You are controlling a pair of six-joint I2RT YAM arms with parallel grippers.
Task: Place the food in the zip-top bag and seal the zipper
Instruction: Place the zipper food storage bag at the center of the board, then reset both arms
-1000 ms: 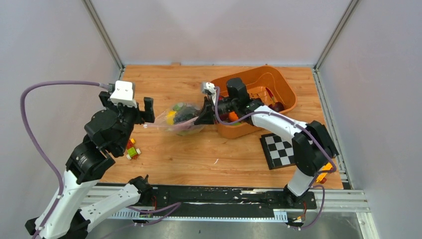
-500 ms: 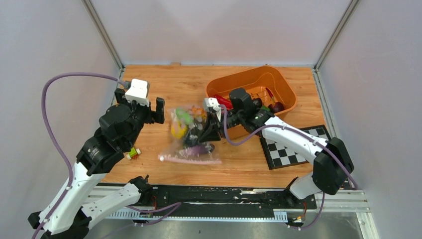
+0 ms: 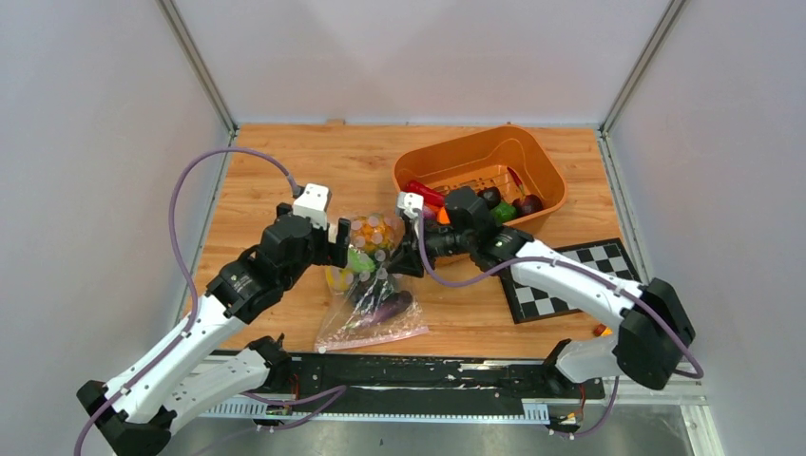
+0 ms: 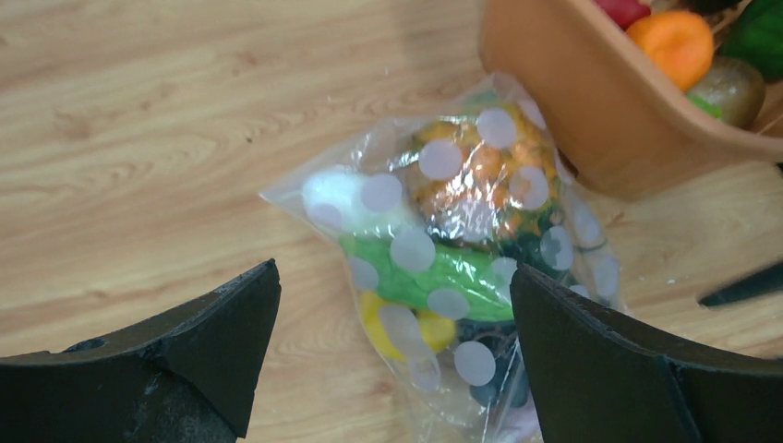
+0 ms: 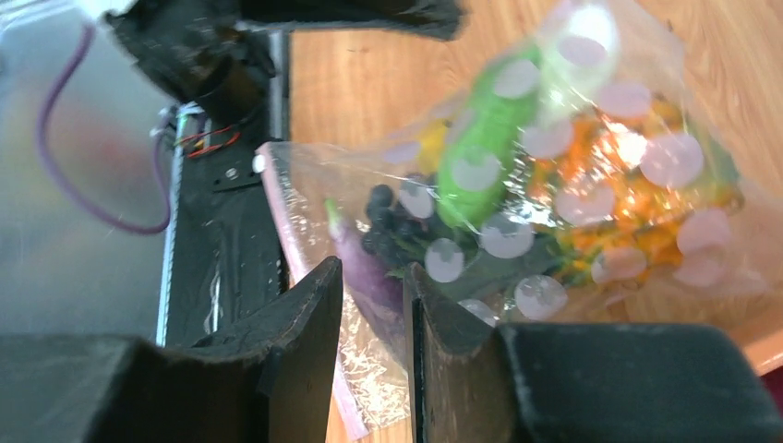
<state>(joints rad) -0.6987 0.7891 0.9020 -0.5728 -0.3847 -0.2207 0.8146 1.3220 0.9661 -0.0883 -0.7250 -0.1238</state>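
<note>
Filled dotted bag (image 3: pixel 373 294) lies on the table (image 3: pixel 285 161); left gripper (image 4: pixel 392 277) hangs wide open directly above it, right gripper (image 5: pixel 374 277) narrowly parted well above its side.

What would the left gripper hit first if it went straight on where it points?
The left gripper would most likely meet the bag of food, framed between its open fingers; the depth is unclear.

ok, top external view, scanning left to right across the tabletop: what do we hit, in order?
zip-top bag → orange tub → checkerboard
</note>
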